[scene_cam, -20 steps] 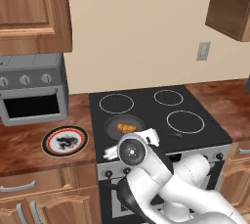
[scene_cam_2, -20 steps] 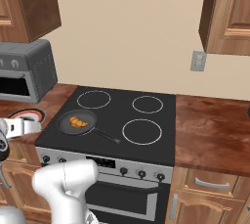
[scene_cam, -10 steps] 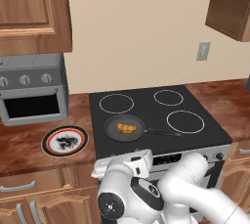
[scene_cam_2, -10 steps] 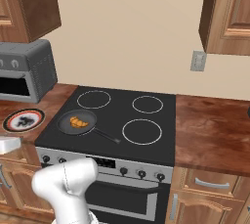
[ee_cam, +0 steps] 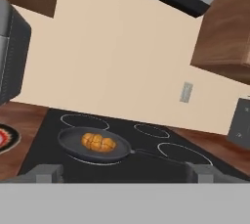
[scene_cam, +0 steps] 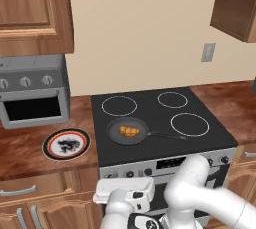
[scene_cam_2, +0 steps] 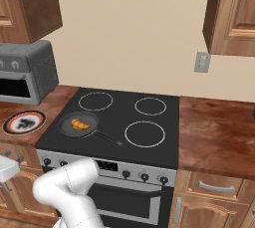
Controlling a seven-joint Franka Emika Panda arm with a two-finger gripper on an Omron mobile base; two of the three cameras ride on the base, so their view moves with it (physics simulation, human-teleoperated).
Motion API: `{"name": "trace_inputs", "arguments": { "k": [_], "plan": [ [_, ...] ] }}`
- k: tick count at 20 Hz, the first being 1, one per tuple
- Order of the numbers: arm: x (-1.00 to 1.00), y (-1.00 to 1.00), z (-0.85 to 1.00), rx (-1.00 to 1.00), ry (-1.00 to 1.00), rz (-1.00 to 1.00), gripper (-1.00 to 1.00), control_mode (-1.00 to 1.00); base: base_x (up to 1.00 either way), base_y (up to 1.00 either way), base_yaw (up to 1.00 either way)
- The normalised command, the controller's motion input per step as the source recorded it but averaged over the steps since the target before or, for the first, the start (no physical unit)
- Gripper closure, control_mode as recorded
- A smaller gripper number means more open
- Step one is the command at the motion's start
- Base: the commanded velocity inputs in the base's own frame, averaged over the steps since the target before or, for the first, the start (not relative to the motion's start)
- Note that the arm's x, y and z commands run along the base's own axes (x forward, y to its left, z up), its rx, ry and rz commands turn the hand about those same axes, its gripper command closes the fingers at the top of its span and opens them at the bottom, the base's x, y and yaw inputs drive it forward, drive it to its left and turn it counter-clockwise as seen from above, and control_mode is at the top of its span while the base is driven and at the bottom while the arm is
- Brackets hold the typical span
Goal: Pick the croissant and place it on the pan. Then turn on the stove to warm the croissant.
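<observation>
Croissant [ee_cam: 99, 142] lying in the dark frying pan [ee_cam: 73, 145] on the stove [ee_cam: 146, 162], ahead of and slightly above the pincer [ee_cam: 122, 173], pincer spread wide and empty, low before the stove's front edge, pan handle pointing toward its right fingertip [ee_cam: 197, 171]

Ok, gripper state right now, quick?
Gripper: open, holding nothing; the croissant lies in the pan.

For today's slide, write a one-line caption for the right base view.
Croissant sits in the pan on the stove's front-left burner, plate on the counter beside it.
</observation>
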Motion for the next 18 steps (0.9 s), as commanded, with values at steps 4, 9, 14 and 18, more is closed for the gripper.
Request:
{"name": "trace_inputs", "arguments": {
  "k": [4,9,14,18],
  "plan": [
    [-0.01,0.04,-0.6,0.0,-0.12,0.0,-1.0,-1.0,0.0,0.0,0.0],
    [0.0,0.19,-0.44,0.0,-0.08,0.0,-1.0,-1.0,0.0,0.0,0.0],
    [0.0,0.32,-0.23,0.0,-0.03,-0.03,-1.0,-1.0,0.0,0.0,0.0],
    [0.05,0.32,-0.13,0.0,-0.07,-0.06,-1.0,-1.0,0.0,0.0,0.0]
  ]
}}
